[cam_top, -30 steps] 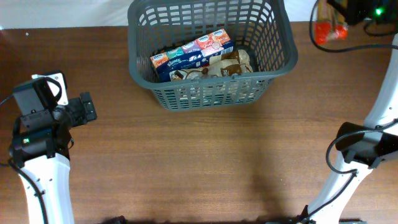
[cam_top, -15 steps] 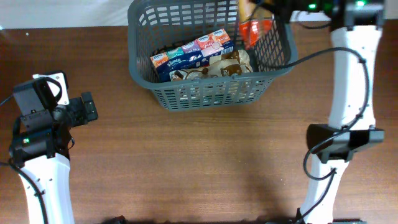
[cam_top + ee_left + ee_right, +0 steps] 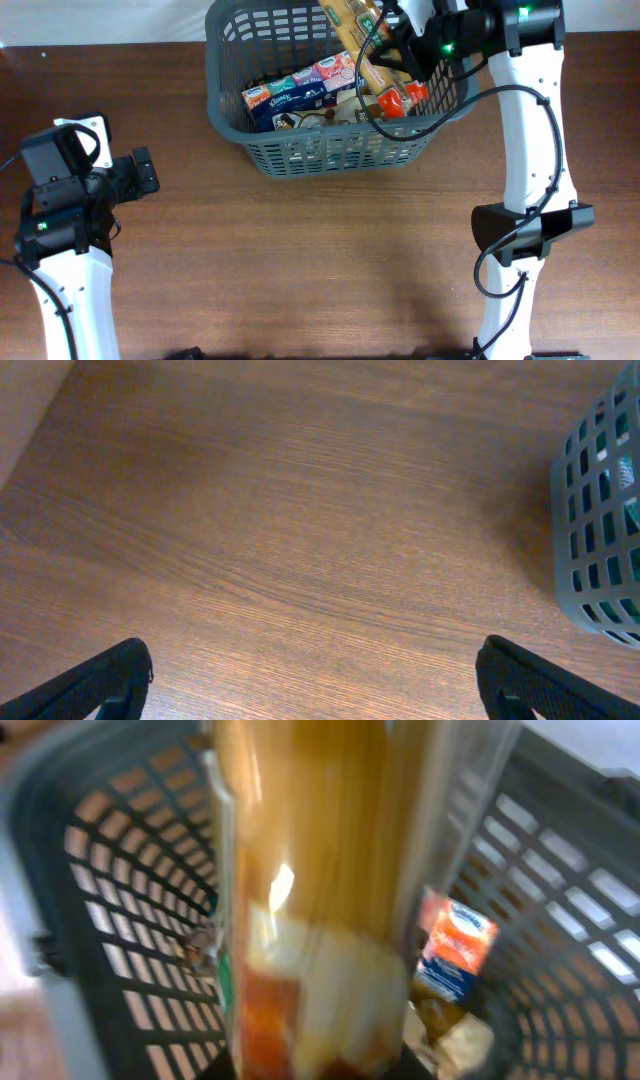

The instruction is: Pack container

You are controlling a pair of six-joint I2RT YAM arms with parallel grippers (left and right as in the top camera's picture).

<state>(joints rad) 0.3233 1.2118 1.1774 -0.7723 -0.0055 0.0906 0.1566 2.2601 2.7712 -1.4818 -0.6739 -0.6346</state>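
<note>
The dark grey lattice container (image 3: 225, 110) stands at the back middle of the table. It holds a row of small colourful cartons (image 3: 310, 85) and brown packets (image 3: 370, 105). My right gripper (image 3: 418, 45) is above the container's right half, shut on a long clear pack of spaghetti (image 3: 358, 42) with a red end, tilted over the contents. In the right wrist view the blurred pack (image 3: 310, 900) fills the middle, with the container wall (image 3: 130, 900) behind and a carton (image 3: 455, 948) below. My left gripper (image 3: 140, 172) is open and empty over bare table, left of the container (image 3: 595, 530).
The wooden table (image 3: 320, 260) spreads in front of the container. My right arm's base (image 3: 525, 235) stands at the front right, and its white links rise beside the container's right rim. My left arm's base (image 3: 60, 230) is at the front left.
My right arm has swung in from the far right edge to above the container, carrying the spaghetti pack, which now tilts across the right half. The left arm has not moved.
</note>
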